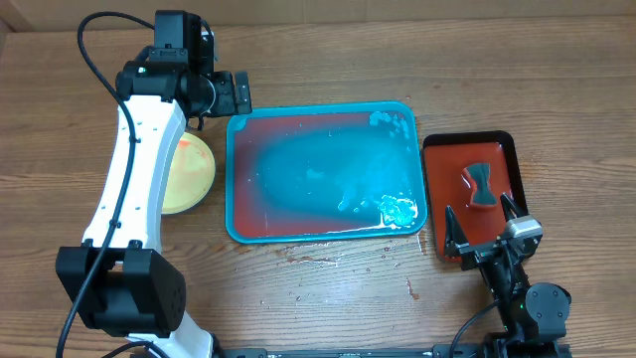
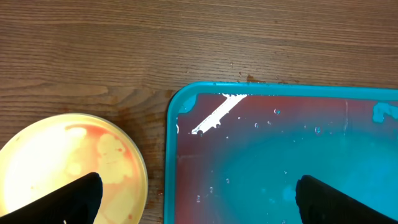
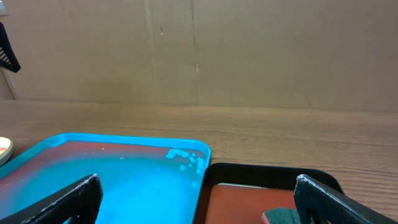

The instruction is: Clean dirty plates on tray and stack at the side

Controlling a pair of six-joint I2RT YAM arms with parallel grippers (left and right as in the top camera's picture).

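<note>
One plate (image 1: 196, 174), half hidden under arm (image 1: 136, 159)

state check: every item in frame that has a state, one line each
left gripper: open, empty, over the tray's corner beside the plate.
right gripper: open, empty, above the small tray.
tray: no plates in it, inside wet with a reddish film.
plate: on the table left of the tray, smeared orange-red.
small tray: holds the sponge.
sponge: lying flat, not gripped.
</note>
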